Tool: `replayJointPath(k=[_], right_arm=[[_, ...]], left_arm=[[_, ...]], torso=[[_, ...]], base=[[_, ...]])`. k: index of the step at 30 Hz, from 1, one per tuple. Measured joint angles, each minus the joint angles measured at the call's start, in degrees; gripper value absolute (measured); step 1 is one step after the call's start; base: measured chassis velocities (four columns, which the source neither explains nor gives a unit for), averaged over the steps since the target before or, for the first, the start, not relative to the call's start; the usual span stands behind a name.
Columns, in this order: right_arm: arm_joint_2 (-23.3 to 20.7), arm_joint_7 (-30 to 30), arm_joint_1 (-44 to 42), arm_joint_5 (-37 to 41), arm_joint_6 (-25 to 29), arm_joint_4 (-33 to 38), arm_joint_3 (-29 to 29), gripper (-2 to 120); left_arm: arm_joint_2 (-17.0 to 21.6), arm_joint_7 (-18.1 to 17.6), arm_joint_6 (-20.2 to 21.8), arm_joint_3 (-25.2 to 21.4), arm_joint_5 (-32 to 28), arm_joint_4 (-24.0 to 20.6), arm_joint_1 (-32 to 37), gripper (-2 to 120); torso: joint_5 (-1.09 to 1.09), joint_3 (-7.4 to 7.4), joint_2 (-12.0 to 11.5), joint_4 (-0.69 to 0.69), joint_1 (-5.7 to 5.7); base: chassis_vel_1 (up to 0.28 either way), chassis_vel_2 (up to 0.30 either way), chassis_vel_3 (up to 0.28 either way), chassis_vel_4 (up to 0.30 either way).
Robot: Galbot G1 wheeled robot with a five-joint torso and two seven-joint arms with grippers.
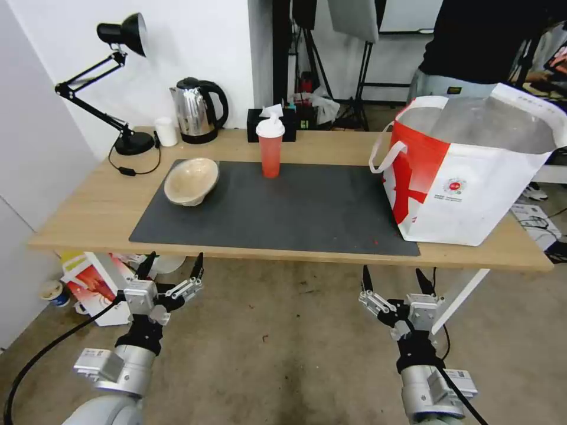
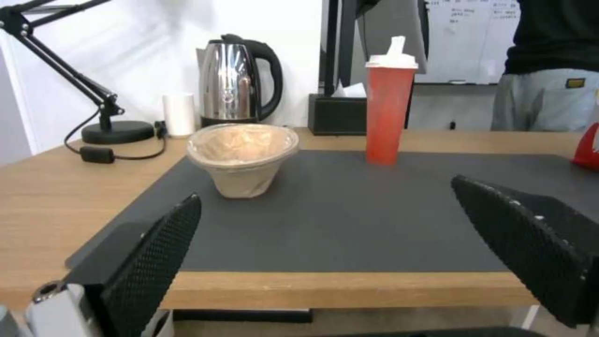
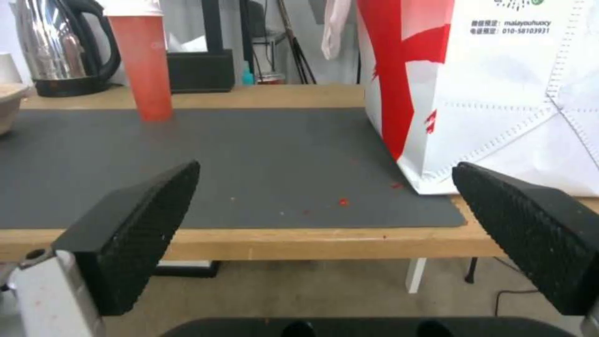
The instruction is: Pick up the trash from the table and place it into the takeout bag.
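Open left pincer (image 1: 172, 264) below table edge, pulp bowl (image 1: 191, 180) beyond.

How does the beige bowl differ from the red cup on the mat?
The beige pulp bowl is low, wide and open-topped; the red drink cup is tall, narrow and capped with a white domed lid. The bowl sits tilted near the mat's left edge; the cup stands upright near the mat's far edge, around its middle. Both rest on the dark grey mat, outside the takeout bag.
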Motion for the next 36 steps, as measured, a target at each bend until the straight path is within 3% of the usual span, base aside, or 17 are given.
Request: replayJointPath(k=[22,25,26,28,29,32,36], right_arm=[[0.07,-0.60,0.26,0.22,0.62,-0.08,-0.22,100],[-1.79,-11.31,1.64,6.80,4.62,2.13,-0.07,100],[-1.79,-11.31,1.64,6.80,4.62,2.13,-0.07,100],[-4.02,-20.35,4.79,13.23,5.94,3.59,0.49,100],[-4.02,-20.35,4.79,13.23,5.94,3.59,0.49,100],[-6.95,-30.11,13.29,22.54,5.41,4.51,1.20,100],[-9.65,-33.67,18.00,29.70,3.82,4.30,1.90,100]], left_arm=[[0.11,0.36,0.05,-0.37,-0.24,0.30,-0.46,100],[0.09,0.37,-0.11,-0.43,-0.27,0.30,-0.29,100],[0.09,0.37,-0.11,-0.43,-0.27,0.30,-0.29,100],[0.09,0.34,-0.13,-0.51,-0.32,0.17,-0.27,100],[0.09,0.34,-0.13,-0.51,-0.32,0.17,-0.27,100],[0.40,0.29,-0.13,-0.55,-0.35,-0.15,-0.16,100],[1.21,0.19,-0.14,-0.69,-0.39,-0.12,-0.30,100]], torso=[[0.00,0.00,0.00,0.00,0.00],[0.01,0.00,0.00,-0.01,-0.01],[0.01,0.00,0.00,-0.01,-0.01],[-0.02,0.00,0.00,0.00,-0.01],[-0.02,0.00,0.00,0.00,-0.01],[0.01,0.00,0.00,0.02,0.00],[0.00,0.00,0.00,0.00,0.00]], base=[[0.000,0.000,0.000,0.000],[0.000,0.000,0.000,0.000],[0.000,0.000,0.000,0.000],[0.000,0.000,0.000,0.000],[0.000,0.000,0.000,0.000],[0.000,0.000,0.000,0.000],[0.000,0.000,0.000,0.000]])
